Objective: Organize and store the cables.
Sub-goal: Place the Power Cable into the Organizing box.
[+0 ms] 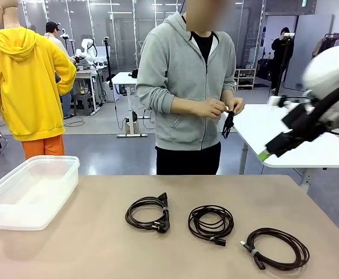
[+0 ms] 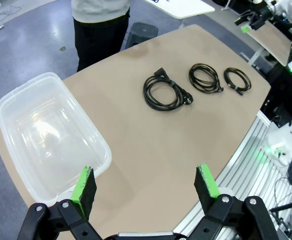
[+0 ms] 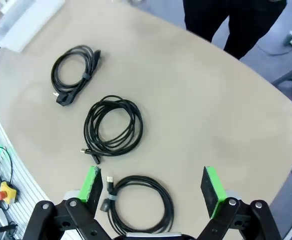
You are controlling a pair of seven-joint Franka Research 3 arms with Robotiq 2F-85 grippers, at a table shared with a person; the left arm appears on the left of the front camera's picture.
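Three coiled black cables lie in a row on the tan table [image 1: 99, 250]: a left one [image 1: 160, 204], a middle one [image 1: 199, 229] and a right one [image 1: 256, 256]. My right gripper [image 1: 266, 154] hangs high above the table's right side. In the right wrist view it [image 3: 151, 186] is open over the nearest cable [image 3: 138, 179], with the other two cables [image 3: 138, 125] [image 3: 85, 76] farther off. My left gripper [image 2: 146, 185] is open above the table's near edge, far from the cables [image 2: 172, 85] [image 2: 192, 77] [image 2: 236, 89]. A person across the table holds a small black cord [image 1: 228, 123] in both hands.
A clear plastic bin [image 1: 18, 216] stands on the table's left side, well below and beyond my left gripper's fingers [image 2: 85, 187]; its rim [image 2: 103, 145] shows there. A white table [image 1: 309, 145] stands behind on the right.
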